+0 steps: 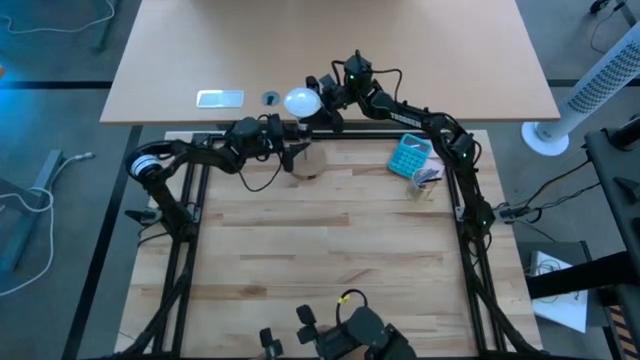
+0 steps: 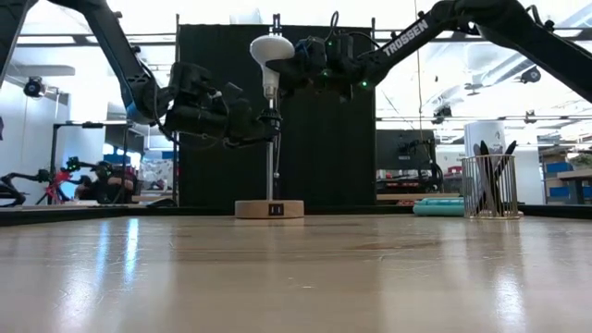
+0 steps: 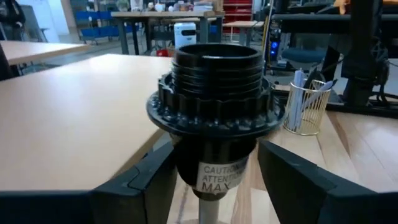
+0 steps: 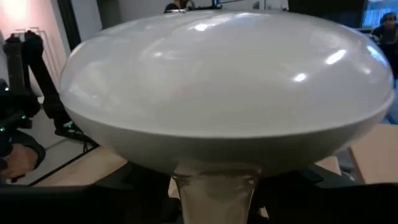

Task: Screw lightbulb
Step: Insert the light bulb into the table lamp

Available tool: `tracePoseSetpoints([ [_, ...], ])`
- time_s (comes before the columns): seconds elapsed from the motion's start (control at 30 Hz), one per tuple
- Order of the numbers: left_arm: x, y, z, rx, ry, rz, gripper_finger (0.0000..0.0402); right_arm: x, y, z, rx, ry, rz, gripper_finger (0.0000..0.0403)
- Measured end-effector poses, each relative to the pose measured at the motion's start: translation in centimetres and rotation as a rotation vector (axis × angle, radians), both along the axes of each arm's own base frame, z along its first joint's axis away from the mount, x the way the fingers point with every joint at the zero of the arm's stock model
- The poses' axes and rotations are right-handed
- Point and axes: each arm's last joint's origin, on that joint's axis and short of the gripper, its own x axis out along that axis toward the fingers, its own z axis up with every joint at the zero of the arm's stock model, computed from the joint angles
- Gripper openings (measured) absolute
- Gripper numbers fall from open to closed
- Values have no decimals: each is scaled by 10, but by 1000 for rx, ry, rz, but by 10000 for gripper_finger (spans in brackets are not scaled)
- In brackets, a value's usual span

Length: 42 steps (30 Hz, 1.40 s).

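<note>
I have the lightbulb [image 2: 270,51] up in the air at the far edge of the table, globe up and neck pointing down, directly above the black socket [image 3: 216,109]. In the low view its base looks to be still a little above the socket's top; the threads have not met. My right gripper [image 2: 289,69] is clamped on the bulb's neck just under the globe, reaching in from the right. The right wrist view is filled by the white globe [image 4: 227,87].

My left gripper [image 3: 214,174] sits around the socket, one finger [image 3: 146,180] on each side of its lower body below the ribbed collar; I cannot tell whether they press on it. The socket stands on a thin stem above a wooden disc [image 2: 269,209].

Off to the right lie a teal calculator [image 1: 408,155] and a wire cup [image 2: 488,185].
</note>
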Motion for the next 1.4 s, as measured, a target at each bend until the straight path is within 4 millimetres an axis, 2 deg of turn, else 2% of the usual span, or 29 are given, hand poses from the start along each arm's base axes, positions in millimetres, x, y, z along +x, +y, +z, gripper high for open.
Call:
tracePoseSetpoints([
  [0.1, 2, -2, 1, 7, -7, -7, 188, 0, 0, -2, -9, -2, -2, 201],
  [0.23, 2, -2, 0, -2, -7, -9, 140, 0, 0, -2, -8, -2, -1, 201],
  [0.43, 5, -4, 2, -8, -14, -65, 140, -1, 3, 5, 19, 12, 63, 201],
  [0.6, 15, -13, 8, -16, -37, -188, 140, -1, 11, 18, 20, 15, 167, 201],
  [0.8, 31, -32, 15, -18, -55, -307, 140, 0, 31, 31, -18, 12, 352, 201],
  [0.97, 40, -42, 29, -16, -96, -356, 140, 6, 48, 36, -28, 21, 465, 199],
  [1.4, 45, -60, 46, -30, -125, -430, 140, 8, 63, 47, -27, 23, 493, 189],
])
